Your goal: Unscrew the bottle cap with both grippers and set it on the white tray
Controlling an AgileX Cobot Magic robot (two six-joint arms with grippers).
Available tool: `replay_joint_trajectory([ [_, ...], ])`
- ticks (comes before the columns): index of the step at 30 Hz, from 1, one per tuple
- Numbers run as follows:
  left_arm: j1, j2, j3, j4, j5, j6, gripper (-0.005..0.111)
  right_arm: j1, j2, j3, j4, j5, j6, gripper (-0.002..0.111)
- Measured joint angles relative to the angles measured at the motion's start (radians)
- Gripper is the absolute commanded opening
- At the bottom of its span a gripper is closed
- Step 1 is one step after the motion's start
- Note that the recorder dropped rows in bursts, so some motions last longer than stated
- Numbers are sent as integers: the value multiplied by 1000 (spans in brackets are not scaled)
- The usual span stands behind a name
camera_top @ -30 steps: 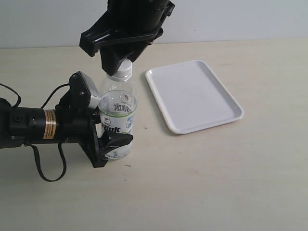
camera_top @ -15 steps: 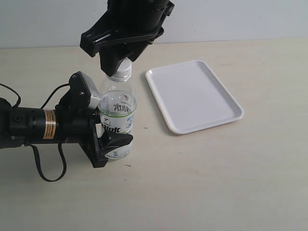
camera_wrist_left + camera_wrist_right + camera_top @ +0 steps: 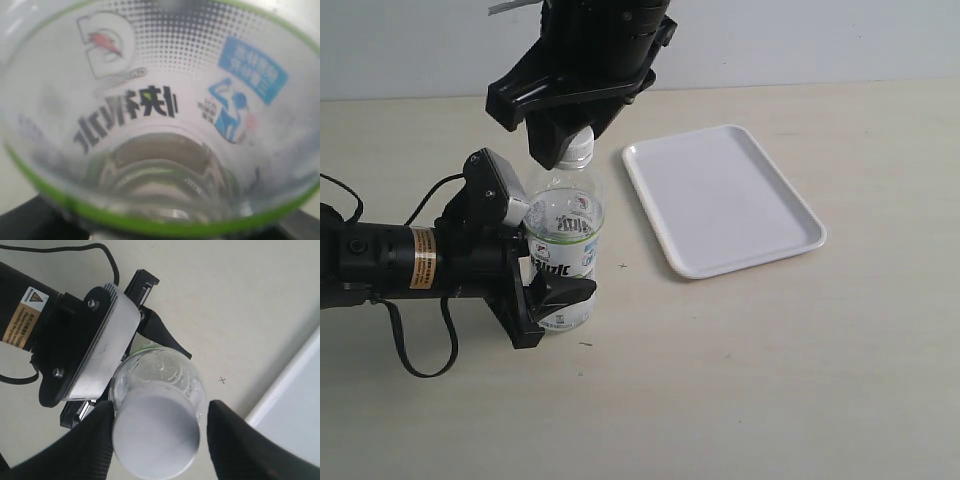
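The clear bottle (image 3: 565,235) with its white-and-green label stands upright on the table, and my left gripper (image 3: 555,255) is shut on its body from the left. In the left wrist view the bottle (image 3: 150,100) fills the frame, with black fingers (image 3: 25,222) showing at the lower corners. The white bottle cap (image 3: 579,147) sits on the neck. My right gripper (image 3: 159,440) hangs over the bottle cap (image 3: 156,437), open. One finger (image 3: 87,440) touches the cap's side and the other stands a small gap away. The white tray (image 3: 730,200) lies to the right of the bottle.
The left arm (image 3: 390,260), black with an orange label and a looping cable (image 3: 415,365), stretches in from the left edge. The tray's rim (image 3: 295,415) shows in the right wrist view. A pale wall runs behind the beige table (image 3: 740,380).
The right gripper has turned slightly around the cap and sits a touch lower. The bottle and the left gripper have not moved.
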Motion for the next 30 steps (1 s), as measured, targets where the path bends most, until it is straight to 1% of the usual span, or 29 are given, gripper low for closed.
replay_joint_trajectory([
  [3, 0, 0, 0, 0, 0, 0, 0, 0, -4, 0, 0, 0, 0, 49],
  [5, 0, 0, 0, 0, 0, 0, 0, 0, -5, 0, 0, 0, 0, 39],
  [6, 0, 0, 0, 0, 0, 0, 0, 0, -5, 0, 0, 0, -2, 24],
  [10, 0, 0, 0, 0, 0, -2, 0, 0, -5, 0, 9, 0, -74, 0],
  [12, 0, 0, 0, 0, 0, -2, 0, 0, -5, 0, 9, 0, -130, 0],
  [15, 0, 0, 0, 0, 0, -2, 0, 0, -5, 0, 16, 0, -291, 0],
  [16, 0, 0, 0, 0, 0, -2, 0, 0, -5, 0, 16, 0, -362, 0],
  [17, 0, 0, 0, 0, 0, -2, 0, 0, -6, 0, 17, 0, -520, 0],
  [18, 0, 0, 0, 0, 0, -2, 0, 0, -6, 0, 17, 1, -601, 0],
  [19, 0, 0, 0, 0, 0, 0, 0, 0, -6, 0, 17, 2, -728, 0],
  [21, 0, 0, 0, 0, 0, 0, 0, 0, -8, 0, 7, 4, -845, 0],
  [23, 0, 0, -2, -6, 0, 0, 0, 0, -10, 0, -25, 6, -903, 0],
  [30, 0, 0, -4, -12, 2, 0, 0, 0, -13, 0, -82, 14, -982, 0],
])
